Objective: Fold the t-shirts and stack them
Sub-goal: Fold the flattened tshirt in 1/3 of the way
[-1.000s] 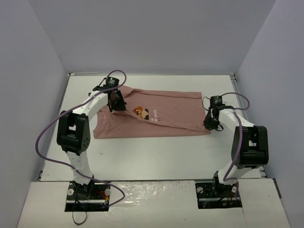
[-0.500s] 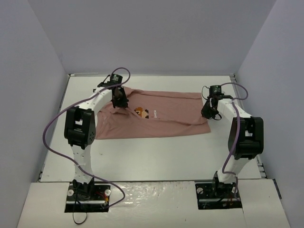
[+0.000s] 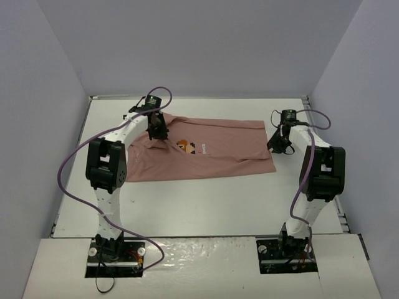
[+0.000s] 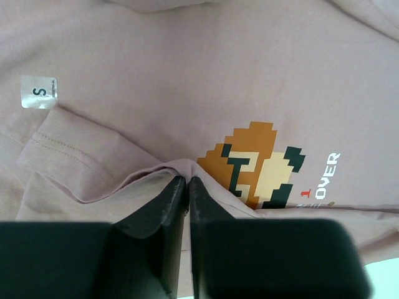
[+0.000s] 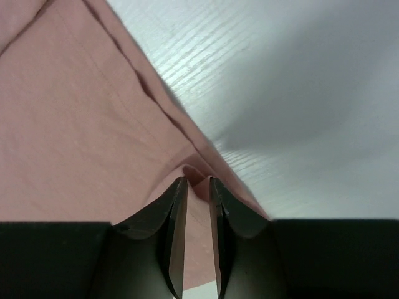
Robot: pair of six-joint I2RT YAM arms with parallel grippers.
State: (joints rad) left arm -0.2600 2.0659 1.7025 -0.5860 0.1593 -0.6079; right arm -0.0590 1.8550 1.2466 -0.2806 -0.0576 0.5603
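Observation:
The salmon-pink t-shirt (image 3: 218, 146) lies across the middle of the white table, partly folded lengthwise, its pixel graphic (image 3: 185, 147) facing up. My left gripper (image 3: 157, 132) is shut on a pinched fold of the t-shirt (image 4: 124, 81) beside the pixel graphic (image 4: 255, 163); a size sticker (image 4: 38, 92) shows at upper left. My right gripper (image 3: 278, 146) is at the shirt's right edge. Its jaws are nearly shut on a small fold of the t-shirt's hem (image 5: 198, 177).
The white table (image 3: 206, 199) is walled by grey panels on three sides. In the right wrist view, bare table (image 5: 299, 93) lies just right of the shirt's edge. Purple cables loop over both arms.
Both grippers have moved towards the far side. The shirt still lies in about the same place, about as wide as before.

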